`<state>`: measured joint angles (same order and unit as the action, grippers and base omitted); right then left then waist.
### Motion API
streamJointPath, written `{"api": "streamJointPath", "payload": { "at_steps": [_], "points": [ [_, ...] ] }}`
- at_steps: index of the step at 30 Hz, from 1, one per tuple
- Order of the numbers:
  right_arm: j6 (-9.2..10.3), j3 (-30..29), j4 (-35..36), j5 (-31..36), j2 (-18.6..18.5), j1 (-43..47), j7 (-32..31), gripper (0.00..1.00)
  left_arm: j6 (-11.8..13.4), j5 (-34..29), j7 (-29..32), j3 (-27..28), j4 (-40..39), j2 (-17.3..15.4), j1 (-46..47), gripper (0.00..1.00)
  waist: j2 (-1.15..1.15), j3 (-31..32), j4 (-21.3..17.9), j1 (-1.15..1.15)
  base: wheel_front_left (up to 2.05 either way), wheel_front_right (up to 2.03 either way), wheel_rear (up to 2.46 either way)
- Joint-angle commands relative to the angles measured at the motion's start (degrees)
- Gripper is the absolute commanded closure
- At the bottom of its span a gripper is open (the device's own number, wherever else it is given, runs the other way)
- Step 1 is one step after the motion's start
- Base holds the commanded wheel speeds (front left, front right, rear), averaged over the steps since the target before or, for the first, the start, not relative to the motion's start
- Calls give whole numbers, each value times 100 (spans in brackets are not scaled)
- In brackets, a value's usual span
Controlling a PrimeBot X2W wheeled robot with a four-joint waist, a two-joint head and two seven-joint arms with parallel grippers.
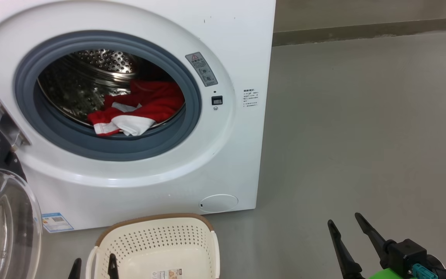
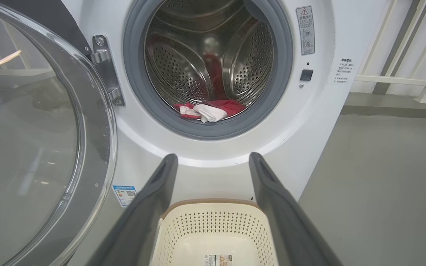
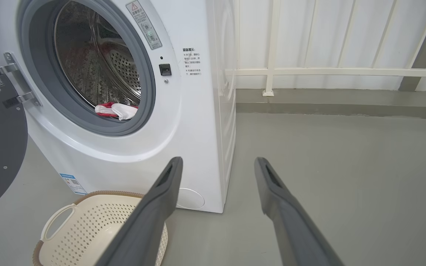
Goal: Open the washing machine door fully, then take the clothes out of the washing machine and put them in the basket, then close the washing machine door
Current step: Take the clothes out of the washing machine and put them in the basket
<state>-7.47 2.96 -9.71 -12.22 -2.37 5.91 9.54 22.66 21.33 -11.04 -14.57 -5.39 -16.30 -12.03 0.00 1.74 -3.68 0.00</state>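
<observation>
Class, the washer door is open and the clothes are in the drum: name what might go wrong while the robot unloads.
The left gripper may knock the open door beside it. The clothes may snag on the grey gasket they lie by. A garment may miss the small basket.

a low grey kerb runs along the far edge of the room, and it has a darker front face. in front of the kerb spreads a smooth grey floor, matt with a faint sheen. on top of the kerb stands a white railing. the railing has a slim upright post with its foot on the kerb and a horizontal bar a little above the kerb. behind the kerb rises a pale wall marked with thin vertical lines. a grey beam slants upward from the kerb, at the right of the right wrist view. the light is even and soft, and the floor before the kerb carries only faint shading.
</observation>
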Motion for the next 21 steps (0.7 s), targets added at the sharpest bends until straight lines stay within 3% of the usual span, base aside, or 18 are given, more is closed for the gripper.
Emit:
{"api": "streamJointPath", "payload": {
  "at_steps": [1, 14, 21],
  "points": [
    [-2, 140, 166, 89, -51, -71, 13, 0, -22, 28, -83, 181, -102, -32, 114, 0, 0, -7, -8, 0, 0, 0, 0],
    [-2, 130, 251, 91, -51, -83, -17, 0, -42, 15, -46, 64, 22, -5, 306, 0, 0, -137, -6, 0, 0, 0, 0],
    [-2, 103, 404, 119, -51, -221, -55, 0, -308, 79, -10, -109, 375, 93, 965, 0, 0, -617, -58, 0, 0, 0, 0]
  ]
}}
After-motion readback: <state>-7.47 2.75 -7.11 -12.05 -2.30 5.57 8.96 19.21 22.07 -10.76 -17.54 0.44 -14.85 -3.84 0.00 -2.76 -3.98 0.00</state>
